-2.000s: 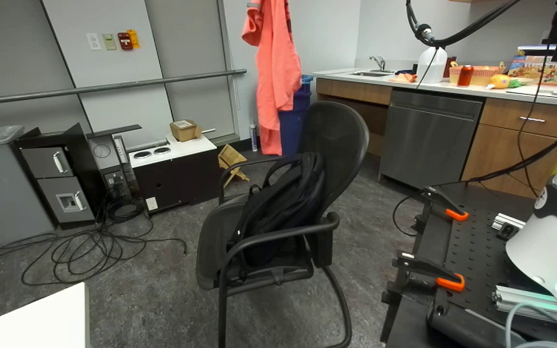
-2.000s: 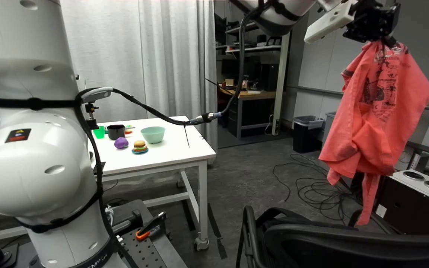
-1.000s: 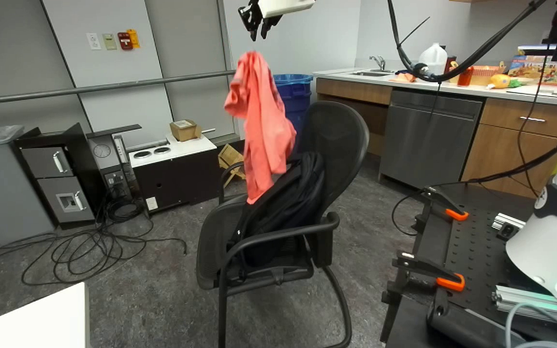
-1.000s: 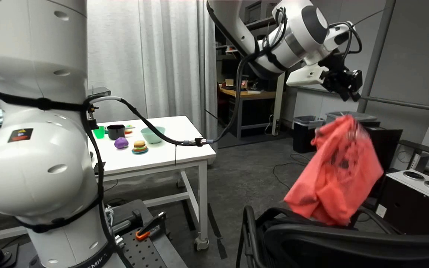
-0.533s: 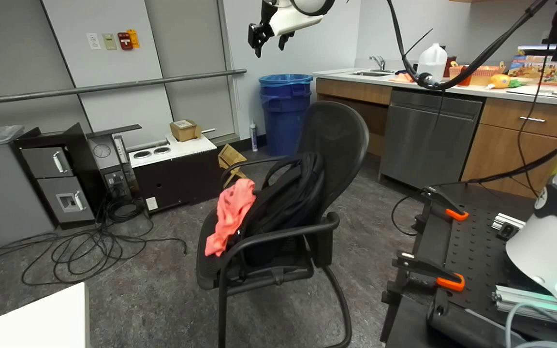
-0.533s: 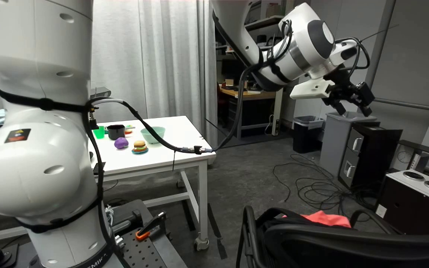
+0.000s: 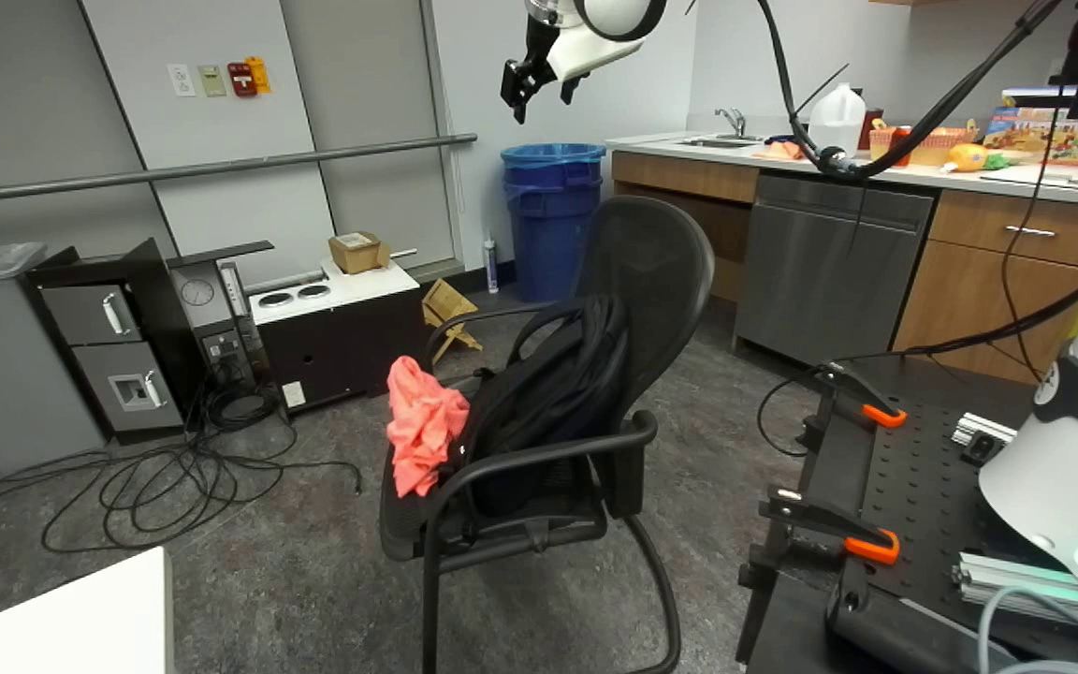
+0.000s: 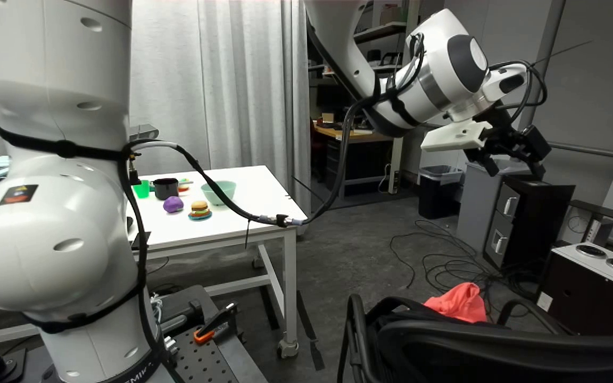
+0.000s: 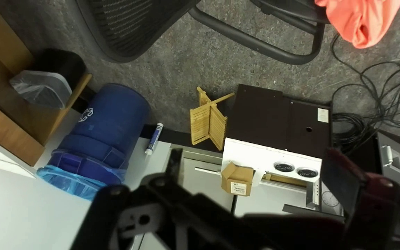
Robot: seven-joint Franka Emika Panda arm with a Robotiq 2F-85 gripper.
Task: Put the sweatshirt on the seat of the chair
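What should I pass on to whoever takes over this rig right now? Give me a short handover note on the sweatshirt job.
The gripper is open and holds nothing, up in the air.
The sweatshirt lies bunched on the chair seat, near its edge, beside the black backpack.
Done: the sweatshirt is on the seat, apart from the gripper.
Left: probably only to check that it sits securely near that edge, then move clear.

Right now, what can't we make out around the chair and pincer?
Seat: rear mostly hidden by the backpack in an exterior view.
Sweatshirt: lower part behind backpack and chair back in an exterior view; top edge cuts it in wrist view.
Pincer: blurred in wrist view, cropped by bottom edge.
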